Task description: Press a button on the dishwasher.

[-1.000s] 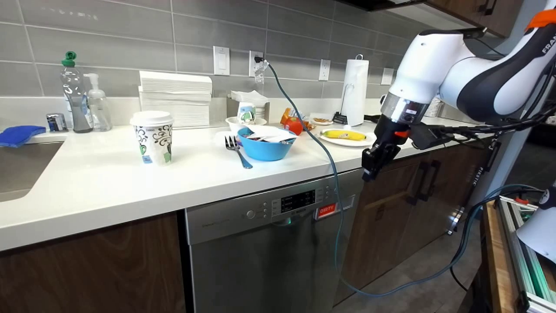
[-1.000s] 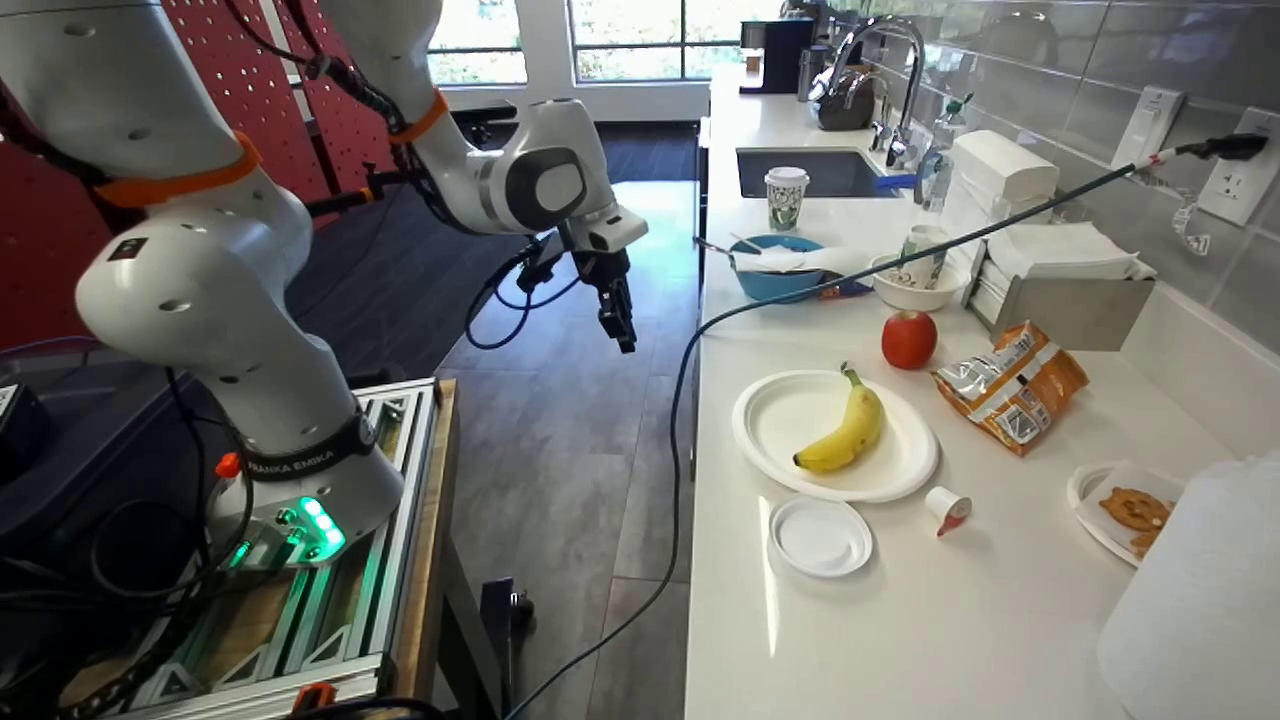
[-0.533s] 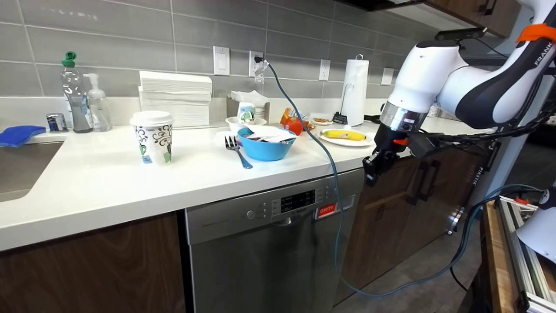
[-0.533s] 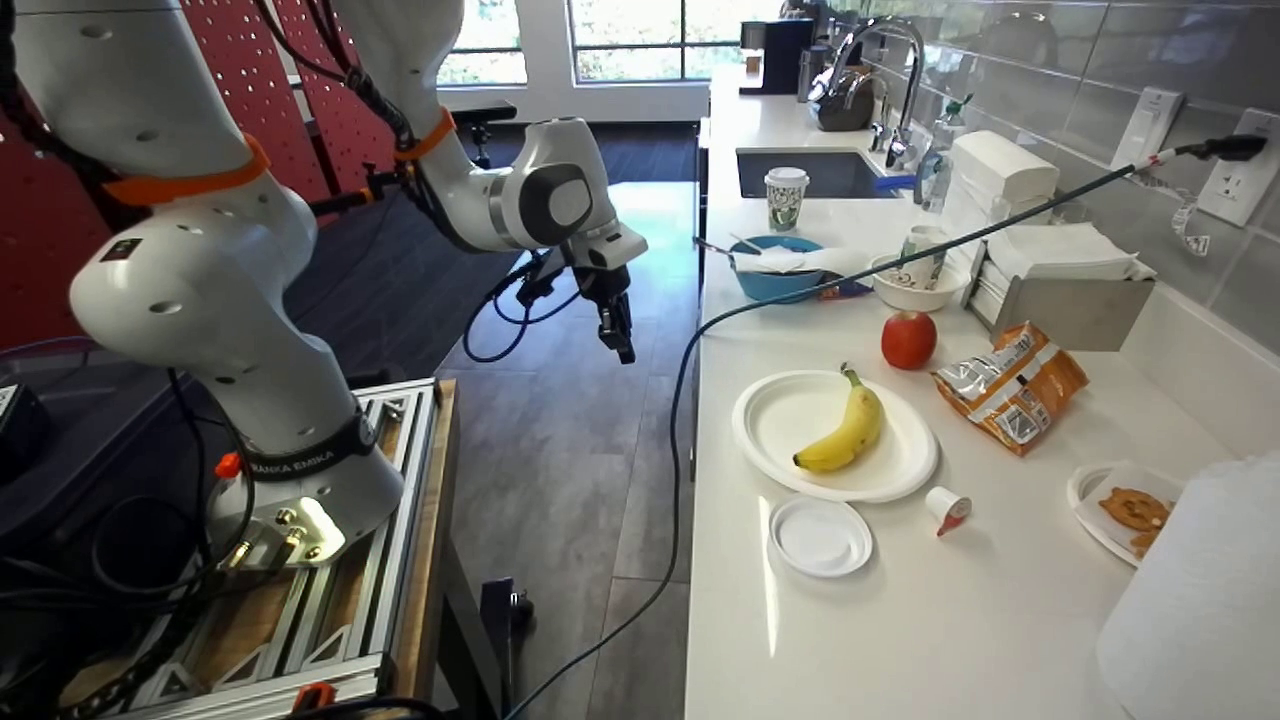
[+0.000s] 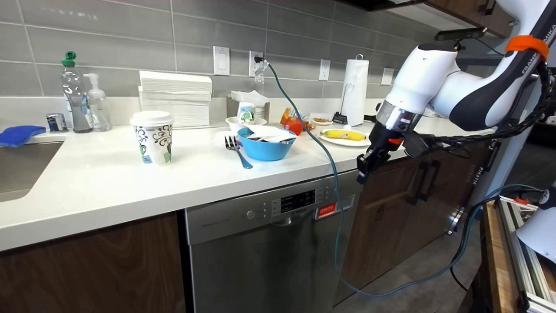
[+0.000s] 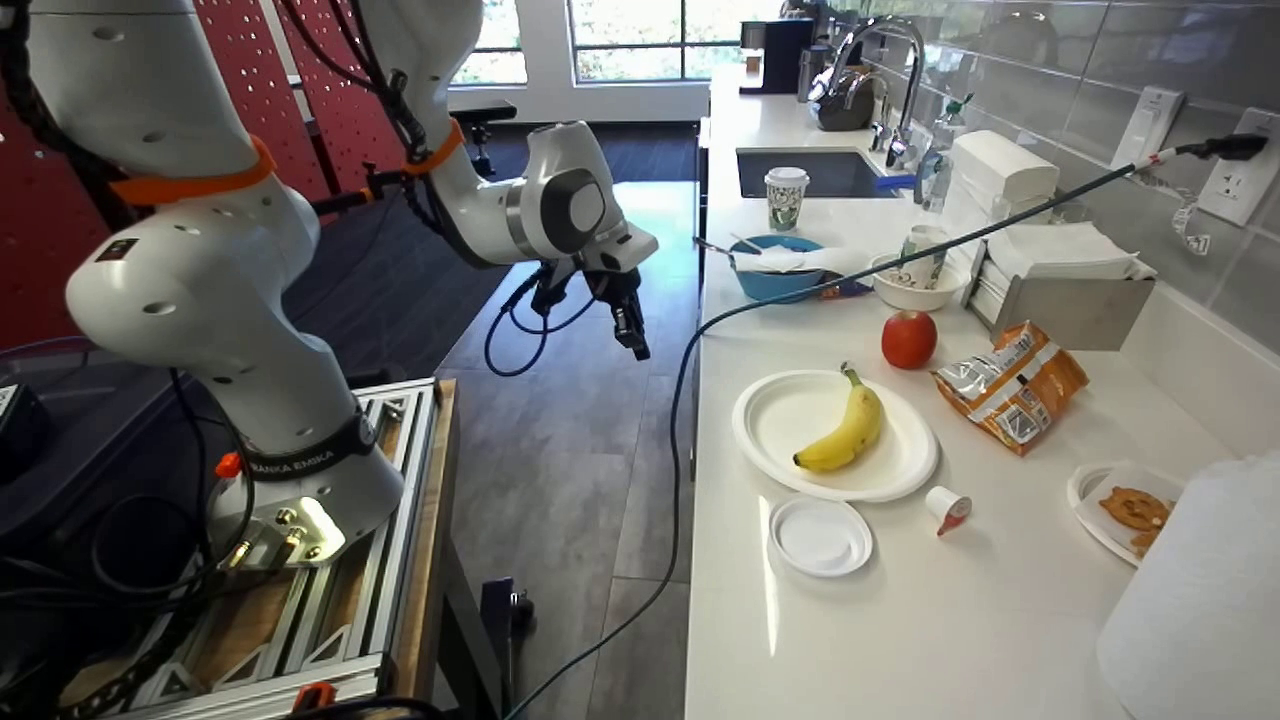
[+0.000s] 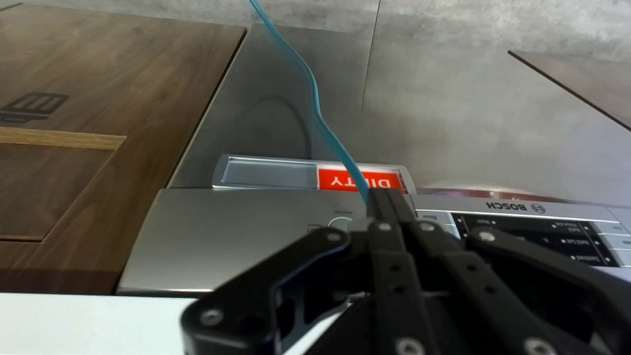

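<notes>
Two fingers (image 7: 384,256) on my gripper (image 7: 388,197) sit pressed together, nothing between them, making a blunt poker. Compared with half a second ago, the tip is nearer the edge of the counter (image 6: 870,640) in an exterior view, so I am closing in on the dishwasher (image 5: 269,256) beneath it. I judge this the approach, with none of its buttons (image 7: 612,241) touched yet. The blue cord (image 7: 314,93) hanging across its front could get in my way.
</notes>
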You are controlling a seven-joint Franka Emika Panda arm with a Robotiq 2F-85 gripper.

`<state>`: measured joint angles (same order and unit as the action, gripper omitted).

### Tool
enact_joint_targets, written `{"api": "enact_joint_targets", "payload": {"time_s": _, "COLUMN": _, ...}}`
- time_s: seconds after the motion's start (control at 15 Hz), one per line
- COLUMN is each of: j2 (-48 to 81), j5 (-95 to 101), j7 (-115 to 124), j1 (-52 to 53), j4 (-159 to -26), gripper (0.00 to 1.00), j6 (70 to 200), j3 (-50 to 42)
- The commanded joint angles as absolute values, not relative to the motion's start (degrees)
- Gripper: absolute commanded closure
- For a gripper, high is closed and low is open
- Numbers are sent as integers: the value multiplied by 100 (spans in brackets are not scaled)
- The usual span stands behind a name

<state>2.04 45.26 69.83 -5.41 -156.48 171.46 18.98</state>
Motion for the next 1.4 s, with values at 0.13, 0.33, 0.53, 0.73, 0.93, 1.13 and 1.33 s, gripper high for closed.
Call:
{"api": "enact_joint_targets", "payload": {"time_s": 0.13, "j2": 907, "j5": 6039, "j7": 7911, "j1": -587, "j4": -15268, "gripper": 100, "j6": 17692, "j3": 1324}}
{"api": "enact_joint_targets", "payload": {"time_s": 0.33, "j2": 1306, "j5": 6654, "j7": 8494, "j1": -417, "j4": -14939, "gripper": 100, "j6": 17812, "j3": 1019}}
{"api": "enact_joint_targets", "payload": {"time_s": 0.53, "j2": 1725, "j5": 7204, "j7": 9098, "j1": -218, "j4": -14569, "gripper": 100, "j6": 17884, "j3": 756}}
{"api": "enact_joint_targets", "payload": {"time_s": 0.73, "j2": 2146, "j5": 7723, "j7": 9697, "j1": 0, "j4": -14196, "gripper": 100, "j6": 18003, "j3": 520}}
{"api": "enact_joint_targets", "payload": {"time_s": 0.93, "j2": 2429, "j5": 8389, "j7": 10465, "j1": 288, "j4": -13761, "gripper": 100, "j6": 18068, "j3": 204}}
{"api": "enact_joint_targets", "payload": {"time_s": 1.13, "j2": 2588, "j5": 9115, "j7": 11336, "j1": 460, "j4": -13393, "gripper": 100, "j6": 17955, "j3": 56}}
{"api": "enact_joint_targets", "payload": {"time_s": 1.33, "j2": 2667, "j5": 9698, "j7": 11986, "j1": 459, "j4": -13310, "gripper": 100, "j6": 17778, "j3": 145}}
